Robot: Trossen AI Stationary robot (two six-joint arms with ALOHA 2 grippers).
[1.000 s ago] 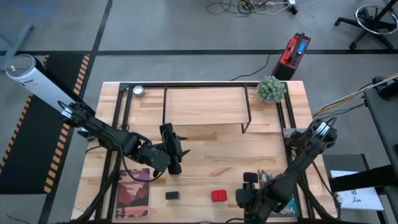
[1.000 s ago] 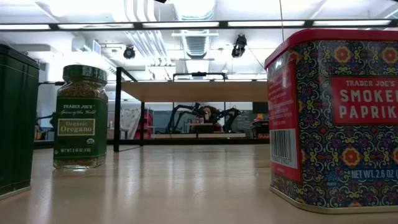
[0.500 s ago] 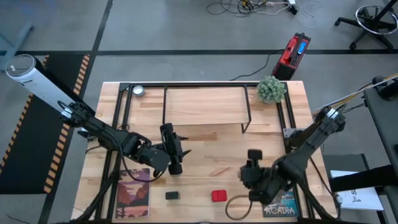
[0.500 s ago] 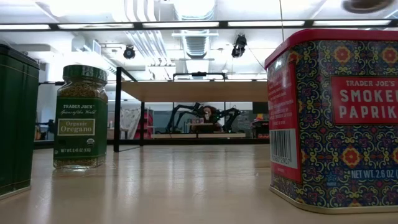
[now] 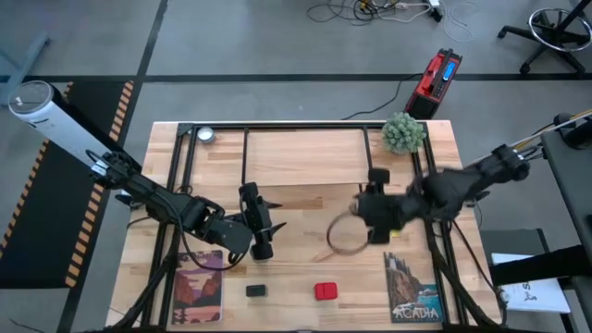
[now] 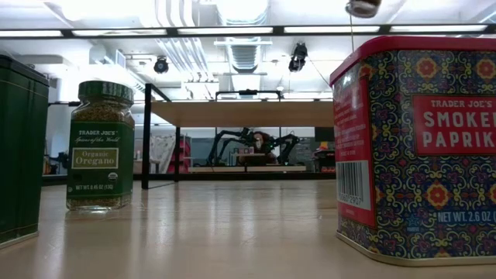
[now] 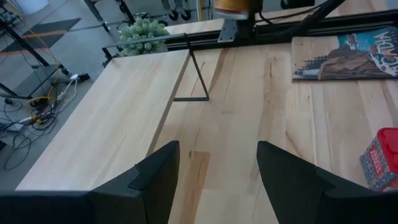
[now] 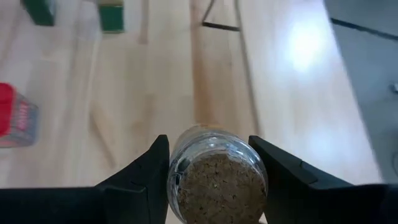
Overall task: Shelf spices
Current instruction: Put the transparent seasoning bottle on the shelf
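We see the right claw (image 8: 214, 180) gripping the round glass jar (image 8: 216, 175), held in the air near the shelf's (image 5: 305, 157) right end. The left claw (image 7: 217, 180) hangs open above the tabletop (image 5: 305, 254), left of centre.

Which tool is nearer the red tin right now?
The left tool, though narrowly: it sits up and to the left of the red tin in the high view. The right tool, holding a jar, hangs above-right.
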